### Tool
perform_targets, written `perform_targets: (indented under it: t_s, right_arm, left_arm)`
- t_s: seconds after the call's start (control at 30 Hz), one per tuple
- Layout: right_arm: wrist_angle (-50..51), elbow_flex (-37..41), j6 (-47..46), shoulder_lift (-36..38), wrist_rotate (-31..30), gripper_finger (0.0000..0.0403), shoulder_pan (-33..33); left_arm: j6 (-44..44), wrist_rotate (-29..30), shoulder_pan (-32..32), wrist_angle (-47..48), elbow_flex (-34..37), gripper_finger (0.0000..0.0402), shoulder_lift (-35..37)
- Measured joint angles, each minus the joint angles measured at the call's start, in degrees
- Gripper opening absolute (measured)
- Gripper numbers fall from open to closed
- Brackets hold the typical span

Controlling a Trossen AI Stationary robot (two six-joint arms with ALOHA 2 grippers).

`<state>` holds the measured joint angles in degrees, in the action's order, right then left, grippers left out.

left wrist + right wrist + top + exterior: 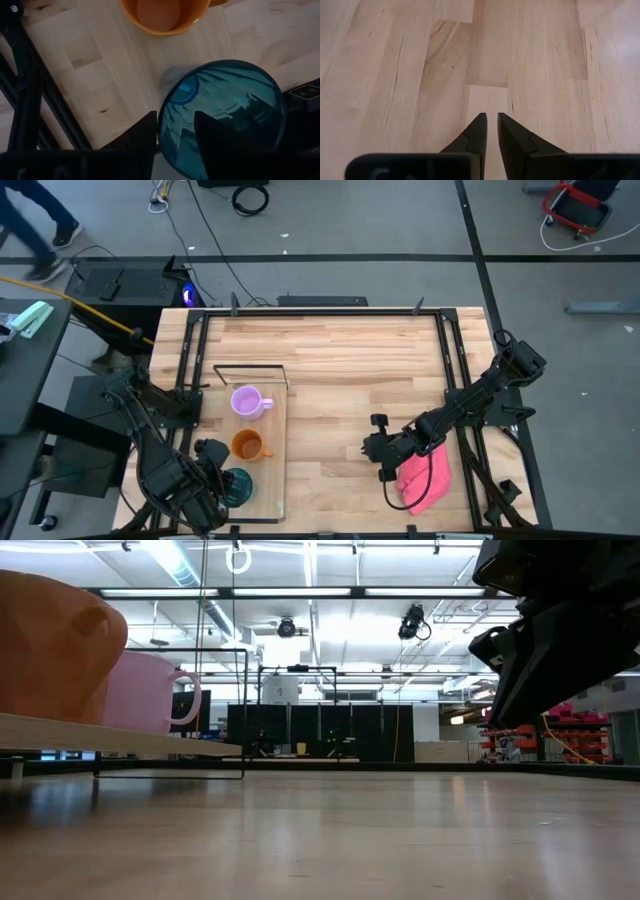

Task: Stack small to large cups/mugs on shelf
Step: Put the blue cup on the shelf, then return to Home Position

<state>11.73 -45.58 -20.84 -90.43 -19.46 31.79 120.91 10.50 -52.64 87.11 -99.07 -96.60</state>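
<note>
While the left arm works at the near end of the shelf, the views read as follows.

High view: the shelf (268, 480) runs lengthwise away from the robot on the counter (340, 350). Three cups stand in a row along that axis: lilac mug (247, 401) farthest, orange mug (246, 445) in the middle, teal cup (238, 485) nearest. The left pincer (212, 480) hangs over the teal cup, on its outer side. The right pincer (378, 455) is well apart, just beside one pink cloth (425, 483).

Low view: the orange mug and the lilac mug behind it stand upright on the shelf board. The dark arm at the picture's right is the right arm (identified from the high view).

Left wrist view: the left pincer's fingers (142, 137) hang above the teal cup's rim, standing apart from the wall, so the grip looks released.

Right wrist view: the right pincer hangs over bare counter, fingers nearly together, grasping nothing.

Nearer arm: left.

Count: three cups, one shelf, one cloth.
</note>
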Motion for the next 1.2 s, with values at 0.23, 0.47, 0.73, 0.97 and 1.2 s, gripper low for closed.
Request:
perform_targets:
  t_s: [0.23,0.47,0.73,0.97,1.2]
  right_arm:
    - [0.0,0.0,0.0,0.0,0.0,0.0051,0.0]
    - [0.0,0.0,0.0,0.0,0.02,0.0051,0.0]
    - [0.02,0.0,0.32,0.0,0.02,0.0051,0.0]
    - [-0.07,-0.07,-0.24,0.2,0.02,0.0051,0.0]
    - [0.2,-3.82,-0.61,0.2,0.02,0.0051,-0.14]
  left_arm:
    - [3.0,4.09,-2.33,0.68,0.0,0.0148,1.63]
    - [1.5,11.26,-3.73,2.71,0.0,0.0142,3.07]
    - [-15.51,29.57,-4.24,2.89,0.02,0.0133,5.2]
    - [-43.6,54.07,-4.24,2.91,0.02,0.0134,9.6]
    - [-64.38,69.86,-4.24,2.88,0.02,0.0125,12.24]
